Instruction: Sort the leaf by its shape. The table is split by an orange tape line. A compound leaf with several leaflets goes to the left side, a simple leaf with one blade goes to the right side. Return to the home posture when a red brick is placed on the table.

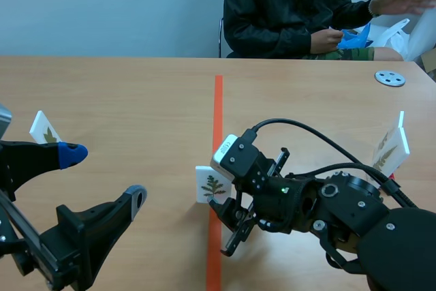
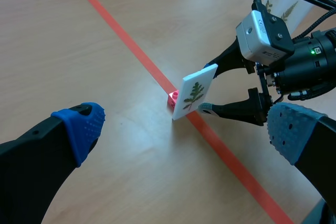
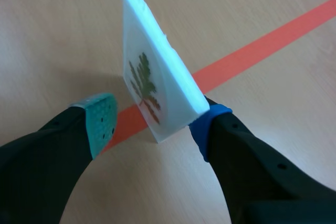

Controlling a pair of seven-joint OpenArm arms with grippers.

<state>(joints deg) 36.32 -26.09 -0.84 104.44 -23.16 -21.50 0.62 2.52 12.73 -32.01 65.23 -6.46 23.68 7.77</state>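
The leaf card [image 1: 212, 185] stands upright on a small red foot [image 2: 172, 98] at the orange tape line [image 1: 217, 114], nearer the bench's [image 1: 136, 93] near edge than its far one. The right gripper [image 1: 228, 221] is spread around it, not clamped. The card sits between the fingers, with the blue pad [image 3: 209, 119] at its back lower corner, seemingly touching, and the green pad [image 3: 100, 119] apart from its printed face. The left gripper [image 1: 103, 175] hangs released, fingers wide, over the near left corner, well apart from the card. A left card [image 1: 45, 129] stands by the left edge and a right card [image 1: 392, 146] by the right edge.
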